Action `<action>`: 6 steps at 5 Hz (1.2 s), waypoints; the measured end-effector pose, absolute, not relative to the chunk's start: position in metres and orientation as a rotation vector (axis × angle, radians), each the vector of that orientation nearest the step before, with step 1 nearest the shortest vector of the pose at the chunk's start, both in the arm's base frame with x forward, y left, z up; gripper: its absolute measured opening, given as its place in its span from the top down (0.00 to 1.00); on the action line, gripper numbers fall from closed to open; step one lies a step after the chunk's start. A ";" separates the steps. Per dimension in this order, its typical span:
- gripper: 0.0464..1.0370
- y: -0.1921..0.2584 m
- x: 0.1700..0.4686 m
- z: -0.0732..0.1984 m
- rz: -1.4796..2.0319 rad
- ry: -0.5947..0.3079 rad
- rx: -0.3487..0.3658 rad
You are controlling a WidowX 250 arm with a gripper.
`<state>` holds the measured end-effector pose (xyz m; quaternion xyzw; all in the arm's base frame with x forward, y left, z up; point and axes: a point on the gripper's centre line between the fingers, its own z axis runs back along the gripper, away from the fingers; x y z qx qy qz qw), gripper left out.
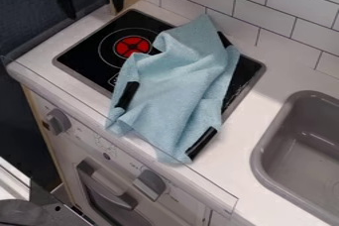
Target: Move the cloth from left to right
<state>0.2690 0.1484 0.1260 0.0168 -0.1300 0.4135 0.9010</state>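
Cloth of pale blue, soft-looking fabric, edged with black strips, is draped in loose folds across the right part of a black glass hob with a grey rim. Its lower end is spilled past the hob's front rim onto the white worktop; a red cross-marked burner disc is left exposed on the hob's left side. Beyond the hob's rear left corner, the black two-finger gripper is held above the surface, its jaws parted wide and nothing gripped between them. A grey rounded sink is set to the hob's right.

Light, limp handling is to be expected: the fabric is likely to be pinched easily and to trail or fold rather than break. A good hold is probably offered by the raised ridge near the hob's middle; if only one thin layer is caught, it may be slipped free during the move rightward.
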 end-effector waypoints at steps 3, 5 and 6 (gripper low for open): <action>0.04 0.097 0.274 0.096 0.748 -0.103 0.080; 0.04 0.097 0.281 0.049 0.737 0.002 0.092; 0.04 0.095 0.284 0.035 0.721 0.017 0.077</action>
